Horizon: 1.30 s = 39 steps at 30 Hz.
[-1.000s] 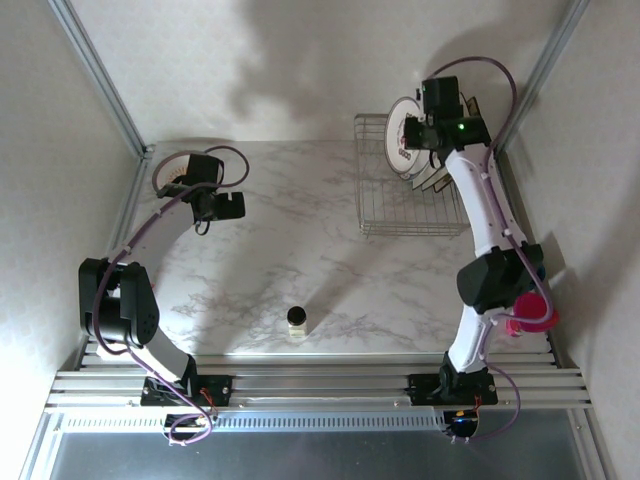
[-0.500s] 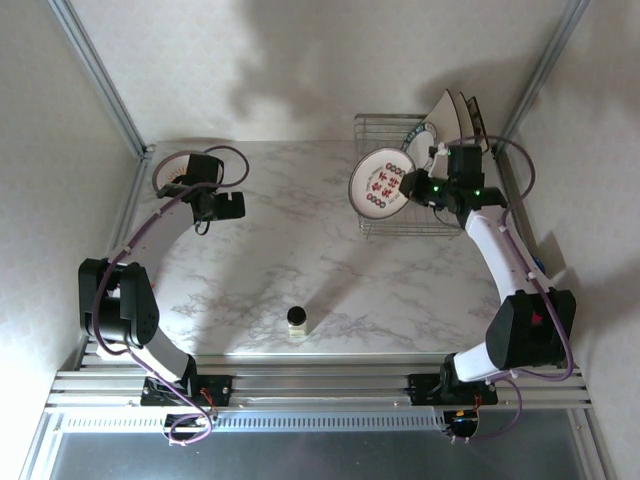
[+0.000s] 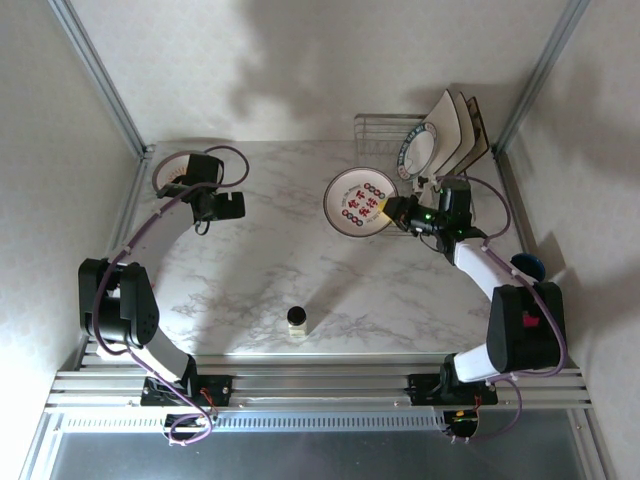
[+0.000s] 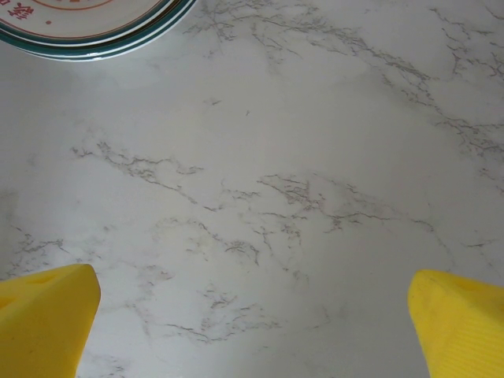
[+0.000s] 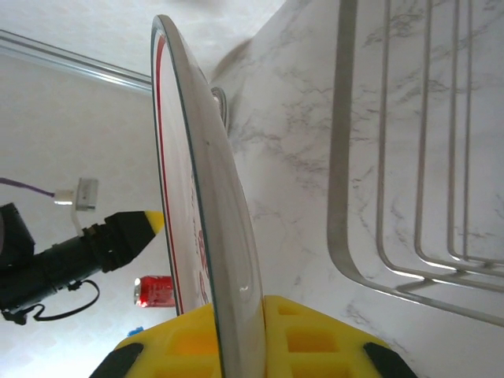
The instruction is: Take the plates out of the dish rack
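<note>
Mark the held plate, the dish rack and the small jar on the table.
held plate [image 3: 358, 204]: top external view, its patterned face.
dish rack [image 5: 342, 118]: right wrist view, its thick rim wire.
small jar [image 3: 297, 316]: top external view, its dark lid.

Free passage is afforded over the bare middle of the table. It is obstructed by a small bottle near the front edge and by the dish rack at back right.
</note>
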Each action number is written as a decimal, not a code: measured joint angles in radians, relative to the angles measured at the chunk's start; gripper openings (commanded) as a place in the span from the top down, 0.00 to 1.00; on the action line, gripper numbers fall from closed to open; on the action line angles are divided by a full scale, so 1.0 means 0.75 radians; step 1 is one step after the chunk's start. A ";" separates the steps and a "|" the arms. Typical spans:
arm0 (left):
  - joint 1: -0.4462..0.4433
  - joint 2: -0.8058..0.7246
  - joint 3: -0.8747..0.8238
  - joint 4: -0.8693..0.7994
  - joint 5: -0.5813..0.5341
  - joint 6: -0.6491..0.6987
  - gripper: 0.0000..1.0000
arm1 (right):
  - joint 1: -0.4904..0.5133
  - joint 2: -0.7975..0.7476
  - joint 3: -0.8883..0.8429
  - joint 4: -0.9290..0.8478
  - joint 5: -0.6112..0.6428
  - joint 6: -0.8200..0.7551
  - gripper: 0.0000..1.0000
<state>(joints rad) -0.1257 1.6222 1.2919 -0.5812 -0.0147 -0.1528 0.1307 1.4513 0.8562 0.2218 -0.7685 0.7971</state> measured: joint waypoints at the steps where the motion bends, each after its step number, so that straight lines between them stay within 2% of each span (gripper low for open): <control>1: 0.000 0.000 0.000 0.001 0.009 0.000 0.00 | 0.000 0.001 0.000 0.022 -0.006 0.006 1.00; 3: 0.001 -0.007 -0.012 0.032 0.087 -0.001 0.01 | 0.001 0.004 -0.001 0.060 -0.020 0.014 1.00; 5: 0.003 -0.039 -0.062 0.102 0.232 -0.011 0.00 | 0.002 0.010 -0.001 0.083 -0.027 0.020 1.00; 10: 0.003 -0.091 -0.148 0.333 0.692 -0.098 0.00 | 0.016 0.047 -0.001 0.131 -0.039 0.041 1.00; 15: 0.003 -0.084 -0.226 0.679 1.081 -0.270 0.01 | 0.055 0.083 -0.001 0.157 -0.050 0.052 1.00; 19: 0.000 0.001 -0.273 0.918 1.284 -0.403 0.00 | 0.090 0.120 0.001 0.199 -0.054 0.075 1.00; 24: -0.014 0.103 -0.351 1.141 1.402 -0.561 0.02 | 0.133 0.192 0.025 0.237 -0.054 0.106 1.00; 32: -0.064 0.175 -0.356 1.320 1.463 -0.691 0.15 | 0.207 0.293 0.160 0.269 -0.054 0.128 1.00; 39: -0.094 0.222 -0.354 1.379 1.467 -0.736 0.43 | 0.269 0.401 0.247 0.321 -0.054 0.166 1.00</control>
<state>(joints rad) -0.1959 1.7889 1.0267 0.4534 1.0859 -0.7048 0.3321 1.7519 1.0416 0.4625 -0.8093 0.9218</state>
